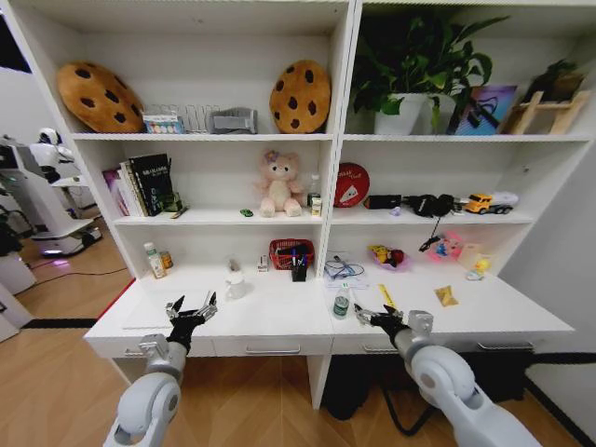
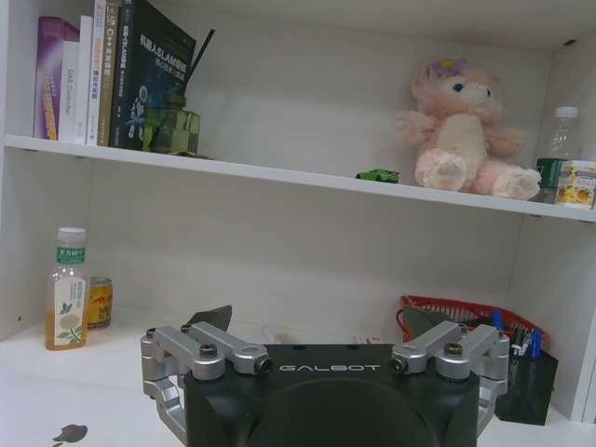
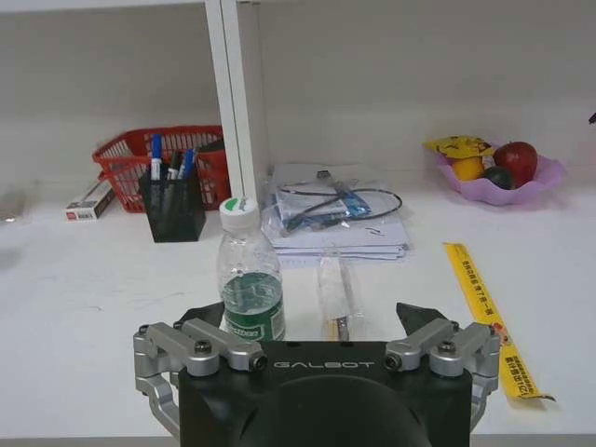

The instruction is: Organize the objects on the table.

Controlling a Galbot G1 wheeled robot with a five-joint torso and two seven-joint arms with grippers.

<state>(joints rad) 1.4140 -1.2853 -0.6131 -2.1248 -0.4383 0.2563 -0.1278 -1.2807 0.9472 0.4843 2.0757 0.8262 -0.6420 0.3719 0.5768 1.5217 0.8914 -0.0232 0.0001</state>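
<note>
Item: small clear plastic water bottle with white cap and green label point(image 3: 250, 270), upright on the long white table point(image 1: 279, 312), just beyond my right gripper point(image 1: 377, 318) at its 11 o'clock; fingers spread wide, empty. Probably light, smooth, tippy; grasp mid-body at the label. My left gripper point(image 1: 191, 310) hovers wide, empty, over the table's left end.

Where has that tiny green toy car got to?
The toy car sits on the middle shelf, just left of the pink teddy bear; the left wrist view shows it there too.
</note>
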